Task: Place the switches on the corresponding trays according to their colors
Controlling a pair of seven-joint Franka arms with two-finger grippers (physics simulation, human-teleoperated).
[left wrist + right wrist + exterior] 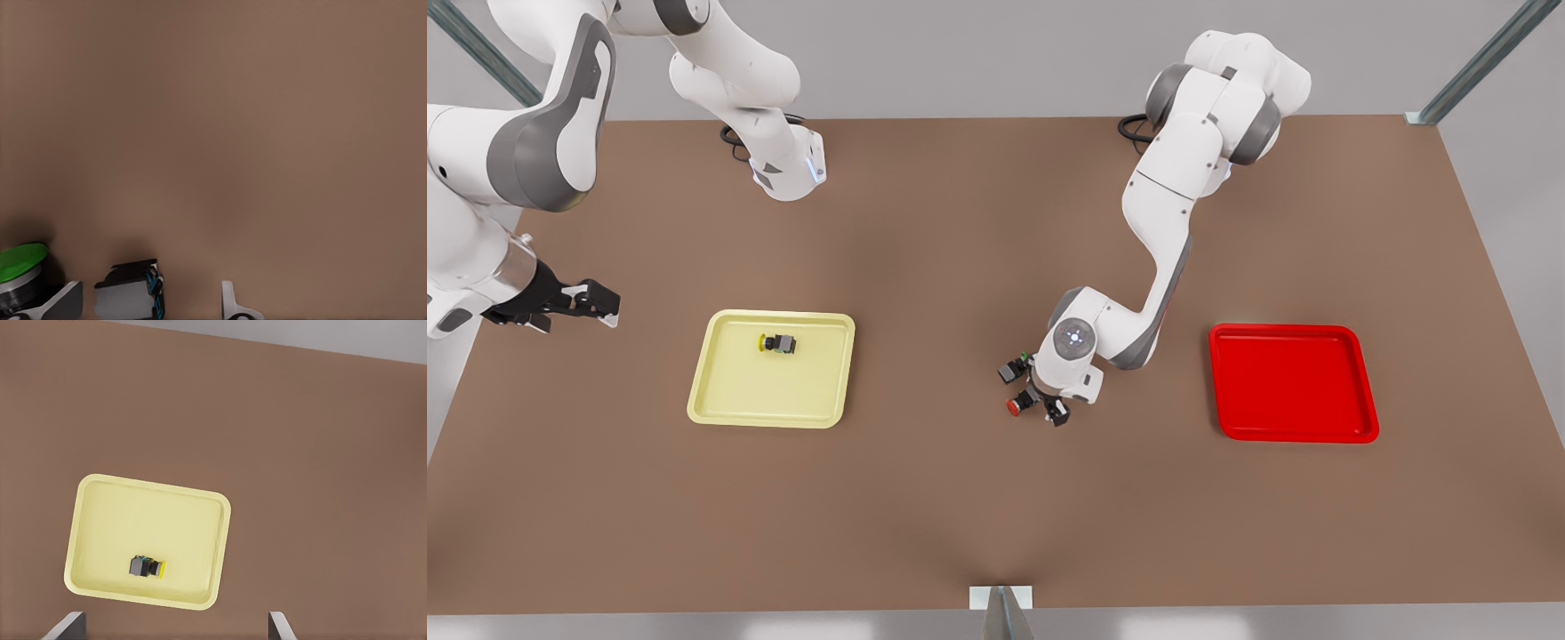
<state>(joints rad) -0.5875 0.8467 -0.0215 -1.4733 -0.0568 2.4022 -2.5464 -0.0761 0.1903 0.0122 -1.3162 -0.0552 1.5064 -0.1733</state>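
I have the left gripper (1042, 403) open, down around the red switch (1016, 406) on the bench (960, 498), the green switch (1014, 368) just beside. Next: close, carry it to the red tray (1365, 391). The right gripper (596, 304) waits open; the yellow switch (777, 343) lies in the yellow tray (720, 391).

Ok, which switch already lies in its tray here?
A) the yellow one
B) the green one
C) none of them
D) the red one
A: the yellow switch lies inside the pale yellow tray, while the red switch and green switch sit on the table by the left gripper.
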